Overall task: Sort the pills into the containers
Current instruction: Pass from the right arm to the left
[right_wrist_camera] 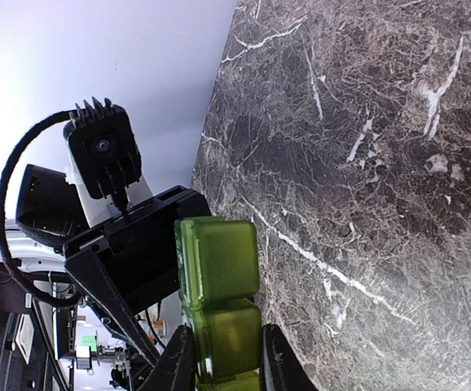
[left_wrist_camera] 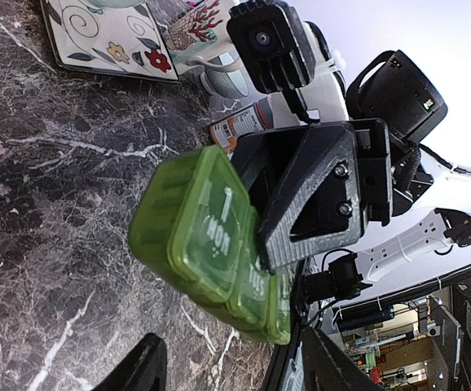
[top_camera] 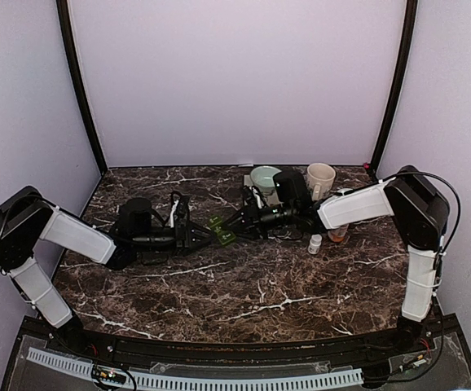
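Observation:
The container, a small green pill box point(top_camera: 222, 230), hangs a little above the marble table between the two arms. Its lids, marked MON and TUE, are closed in the left wrist view point(left_wrist_camera: 211, 236). My right gripper point(right_wrist_camera: 222, 350) is shut on one end of the box point(right_wrist_camera: 217, 269). In the top view the right gripper point(top_camera: 242, 221) reaches in from the right. My left gripper point(left_wrist_camera: 231, 346) faces the box's other end, open, its fingers point(left_wrist_camera: 142, 366) apart and not touching the box. From above the left gripper point(top_camera: 195, 235) sits just left of the box. No pills are visible.
An amber bottle point(top_camera: 338, 234) stands to the right with a small white bottle beside it. A pale green bowl point(top_camera: 265, 177) stands at the back on a patterned tray point(left_wrist_camera: 109, 37), with a cream mug beside the tray.

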`<move>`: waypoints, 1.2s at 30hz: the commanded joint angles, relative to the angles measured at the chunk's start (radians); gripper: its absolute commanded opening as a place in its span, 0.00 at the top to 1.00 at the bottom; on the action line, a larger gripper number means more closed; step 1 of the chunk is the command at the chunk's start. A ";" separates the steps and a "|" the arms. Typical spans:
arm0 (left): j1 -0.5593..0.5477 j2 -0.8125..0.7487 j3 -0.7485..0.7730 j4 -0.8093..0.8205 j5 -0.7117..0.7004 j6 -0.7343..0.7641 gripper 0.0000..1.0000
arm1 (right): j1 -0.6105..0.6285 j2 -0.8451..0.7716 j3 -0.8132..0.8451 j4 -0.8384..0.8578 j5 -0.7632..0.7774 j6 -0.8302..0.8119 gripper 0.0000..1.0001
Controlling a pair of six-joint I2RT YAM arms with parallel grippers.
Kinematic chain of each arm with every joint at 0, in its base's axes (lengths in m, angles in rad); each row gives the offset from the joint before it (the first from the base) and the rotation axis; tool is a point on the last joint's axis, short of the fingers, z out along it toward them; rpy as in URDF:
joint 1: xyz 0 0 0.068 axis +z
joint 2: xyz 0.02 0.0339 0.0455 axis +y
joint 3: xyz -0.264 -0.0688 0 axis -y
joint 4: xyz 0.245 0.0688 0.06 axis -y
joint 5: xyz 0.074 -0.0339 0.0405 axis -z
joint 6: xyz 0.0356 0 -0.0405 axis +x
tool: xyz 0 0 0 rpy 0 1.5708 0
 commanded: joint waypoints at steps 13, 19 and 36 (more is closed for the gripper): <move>0.034 0.059 0.078 0.032 -0.006 -0.001 0.50 | 0.016 -0.038 -0.034 0.076 -0.025 0.013 1.00; 0.038 0.068 0.076 0.054 -0.001 -0.014 0.57 | 0.019 -0.037 -0.037 0.090 -0.030 0.022 1.00; 0.037 0.093 0.071 0.138 0.082 -0.054 0.64 | 0.023 -0.014 -0.017 0.135 -0.028 0.067 1.00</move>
